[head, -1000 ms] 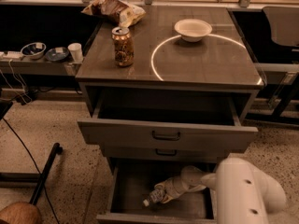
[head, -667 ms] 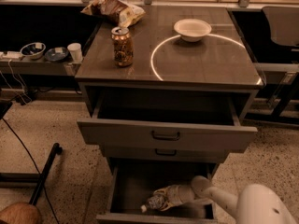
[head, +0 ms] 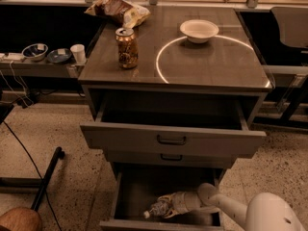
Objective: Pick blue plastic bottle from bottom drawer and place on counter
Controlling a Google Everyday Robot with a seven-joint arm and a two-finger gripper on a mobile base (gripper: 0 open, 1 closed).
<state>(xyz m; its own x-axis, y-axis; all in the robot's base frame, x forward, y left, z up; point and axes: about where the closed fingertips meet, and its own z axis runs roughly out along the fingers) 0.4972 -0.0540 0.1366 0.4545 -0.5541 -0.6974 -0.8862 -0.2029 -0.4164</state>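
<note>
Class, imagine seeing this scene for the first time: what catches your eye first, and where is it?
The white ring glows on the counter, a white bowl on its far edge and a patterned can beside it. Down in the open bottom drawer, the gripper is at the blue plastic bottle lying on its side.

Dim, warm brownish light falls from above. The worktop (head: 226, 66) shows soft glare near its bright white ring (head: 157, 65). The gripper (head: 169, 205) sits low inside the shadowed bottom drawer (head: 139, 186).
</note>
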